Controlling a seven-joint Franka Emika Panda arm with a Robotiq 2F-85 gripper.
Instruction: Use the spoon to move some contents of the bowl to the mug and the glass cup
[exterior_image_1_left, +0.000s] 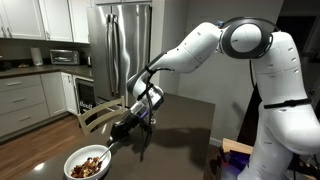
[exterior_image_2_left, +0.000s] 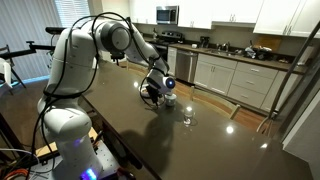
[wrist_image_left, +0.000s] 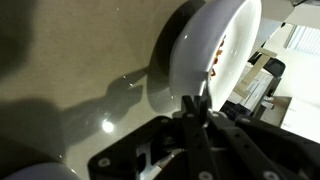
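Observation:
The white bowl (exterior_image_1_left: 86, 168) stands near the table's front edge with brown and reddish contents (exterior_image_1_left: 90, 161) heaped inside. In the wrist view the bowl (wrist_image_left: 225, 40) lies just beyond the fingertips and a few reddish pieces (wrist_image_left: 214, 66) show. My gripper (exterior_image_1_left: 117, 136) is shut on the spoon (exterior_image_1_left: 106, 149), whose thin handle slants down into the bowl. Only a pale sliver of the spoon (wrist_image_left: 204, 96) shows between the closed fingers. In an exterior view the gripper (exterior_image_2_left: 152, 92) partly hides the bowl, the white mug (exterior_image_2_left: 169, 99) stands right beside it, and the glass cup (exterior_image_2_left: 187, 118) is a little further along the table.
The dark glossy table (exterior_image_1_left: 190, 125) carries everything. A wooden chair (exterior_image_1_left: 98, 116) stands at its far side, with a steel fridge (exterior_image_1_left: 122, 50) and kitchen cabinets (exterior_image_2_left: 215, 75) beyond. The robot's white base (exterior_image_1_left: 250, 171) sits at the table's end.

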